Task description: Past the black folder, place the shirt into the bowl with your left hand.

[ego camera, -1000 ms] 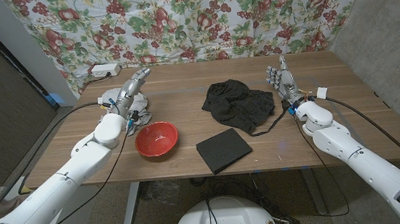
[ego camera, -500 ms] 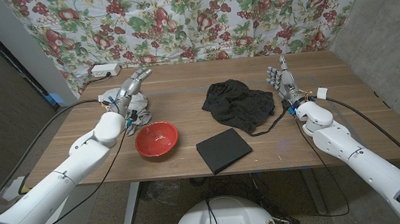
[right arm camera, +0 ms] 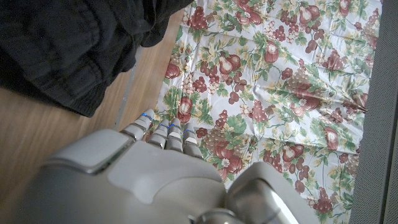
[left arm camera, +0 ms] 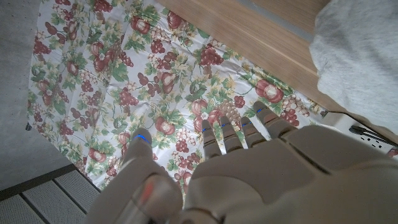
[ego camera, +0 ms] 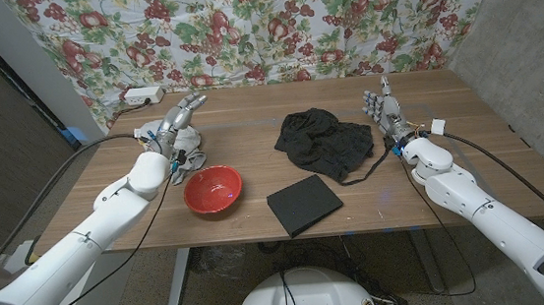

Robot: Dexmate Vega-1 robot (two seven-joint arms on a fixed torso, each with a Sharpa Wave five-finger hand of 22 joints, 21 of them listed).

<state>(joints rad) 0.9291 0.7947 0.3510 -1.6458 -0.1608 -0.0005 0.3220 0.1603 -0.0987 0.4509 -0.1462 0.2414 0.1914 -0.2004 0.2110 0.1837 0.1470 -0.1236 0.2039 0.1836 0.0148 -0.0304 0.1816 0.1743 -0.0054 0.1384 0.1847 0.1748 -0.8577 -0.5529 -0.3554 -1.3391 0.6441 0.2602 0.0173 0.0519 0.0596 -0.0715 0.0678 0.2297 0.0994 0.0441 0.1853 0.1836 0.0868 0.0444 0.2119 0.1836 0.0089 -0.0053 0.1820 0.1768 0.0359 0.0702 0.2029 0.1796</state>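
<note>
Red bowl (ego camera: 213, 189) on the left half of the wooden table (ego camera: 258, 223), near the front edge. Nothing seen inside it; the inner wall shows bare red.

Black shirt (ego camera: 324, 141) lies crumpled past mid-table, well apart from the bowl, to its right and further back. A thin dark cord trails from its right side toward the right hand. Black folder (ego camera: 303, 205) lies flat and skewed near the front edge, between bowl and shirt, just in front of the shirt.

Left hand (ego camera: 178, 119) hangs over the back-left part of the table, fingers apart and reaching away, holding nothing. Under and beside it a grey-white cloth (ego camera: 175, 146) lies bunched, behind the bowl. In the left wrist view the same cloth (left arm camera: 364, 59) shows pale grey at the table edge.

Right hand (ego camera: 383, 110) stands on edge just right of the shirt, fingers straight and level, empty. The right wrist view shows the shirt (right arm camera: 74, 43) close by its fingertips (right arm camera: 163, 129); touching or not, cannot tell.

A fruit-print curtain (ego camera: 261, 25) hangs behind the table. White power strip (ego camera: 141, 95) at the back-left corner. Grey wall on the right.

Small items among the cables by the cloth are too small to make out.
</note>
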